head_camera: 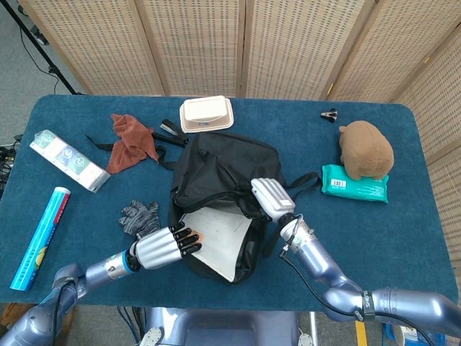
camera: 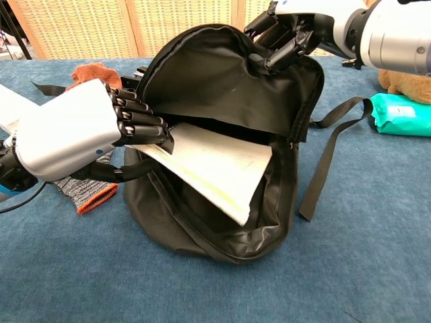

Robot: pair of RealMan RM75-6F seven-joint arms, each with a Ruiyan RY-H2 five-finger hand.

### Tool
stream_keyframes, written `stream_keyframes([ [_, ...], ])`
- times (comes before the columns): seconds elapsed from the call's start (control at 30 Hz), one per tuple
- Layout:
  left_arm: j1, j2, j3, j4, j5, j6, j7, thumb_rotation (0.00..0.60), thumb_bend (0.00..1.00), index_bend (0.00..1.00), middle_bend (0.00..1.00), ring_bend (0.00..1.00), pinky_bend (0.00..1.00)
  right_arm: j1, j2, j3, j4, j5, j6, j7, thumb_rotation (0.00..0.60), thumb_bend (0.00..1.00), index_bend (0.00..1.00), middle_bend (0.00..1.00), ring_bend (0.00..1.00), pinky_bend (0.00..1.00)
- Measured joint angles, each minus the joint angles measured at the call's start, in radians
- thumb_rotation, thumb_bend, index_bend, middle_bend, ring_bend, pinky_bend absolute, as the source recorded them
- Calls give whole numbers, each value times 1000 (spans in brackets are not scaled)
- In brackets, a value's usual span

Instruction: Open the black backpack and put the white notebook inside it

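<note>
The black backpack (head_camera: 227, 173) (camera: 222, 81) lies unzipped in the middle of the table, its mouth facing me. My right hand (head_camera: 271, 198) (camera: 289, 30) grips the upper edge of the opening and holds the flap up. My left hand (head_camera: 164, 247) (camera: 81, 131) holds the white notebook (head_camera: 220, 238) (camera: 212, 168) by its left edge. The notebook sits tilted, partly inside the backpack's mouth, with its near corner over the lower rim.
A grey knit glove (head_camera: 138, 215) (camera: 84, 188) lies left of the backpack. A red cloth (head_camera: 130, 140), stapler (head_camera: 171, 130) and white box (head_camera: 207, 114) are behind it. A brown plush (head_camera: 366, 149) and green wipes pack (head_camera: 354, 183) (camera: 401, 114) lie to the right. A blue tube (head_camera: 39, 238) is far left.
</note>
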Motion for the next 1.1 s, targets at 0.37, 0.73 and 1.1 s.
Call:
stream_keyframes([
  [0.37,6,26,-22,-144,-61,-171,265,600,455,843,730,662,679,7,3,-9,-17,5,8,-14,600,610,655,619,574,606],
  [0.73,0,48,-89,-361,-141,-327,501,600,454,843,730,658,680,11,5,-16,-30,10,2,-11,600,610,655,619,574,606],
  [1.1,-32,46,-87,-423,-126,-389,535,600,453,843,728,653,680,19,0,-9,-35,1,23,-19,600,610,655,619,574,606],
])
